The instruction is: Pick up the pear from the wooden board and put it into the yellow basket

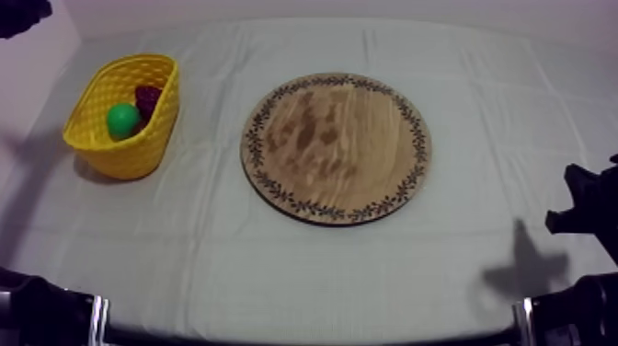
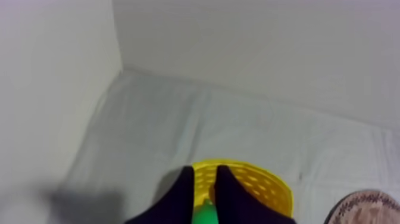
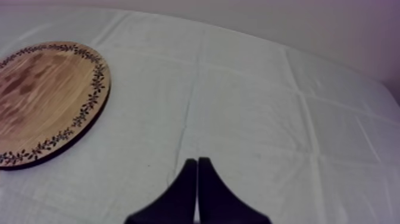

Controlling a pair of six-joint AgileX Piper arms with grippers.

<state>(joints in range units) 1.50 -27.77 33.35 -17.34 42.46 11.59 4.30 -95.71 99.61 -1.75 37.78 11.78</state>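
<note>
The green pear (image 1: 122,120) lies inside the yellow basket (image 1: 101,147) at the table's left, beside a small red fruit (image 1: 148,96). The round wooden board (image 1: 336,147) in the middle has nothing on it. My left arm (image 1: 23,14) comes in at the upper left. In the left wrist view my left gripper (image 2: 205,170) hangs above the basket (image 2: 262,179), open, and the pear (image 2: 206,213) shows through the gap between the fingers. My right gripper (image 3: 197,159) is shut, a narrow wedge over bare cloth, right of the board (image 3: 41,95).
The right arm (image 1: 589,207) sits low at the table's right edge. A wall rises behind the basket at the far left. Creased cloth (image 1: 230,248) stretches between the board and the front edge.
</note>
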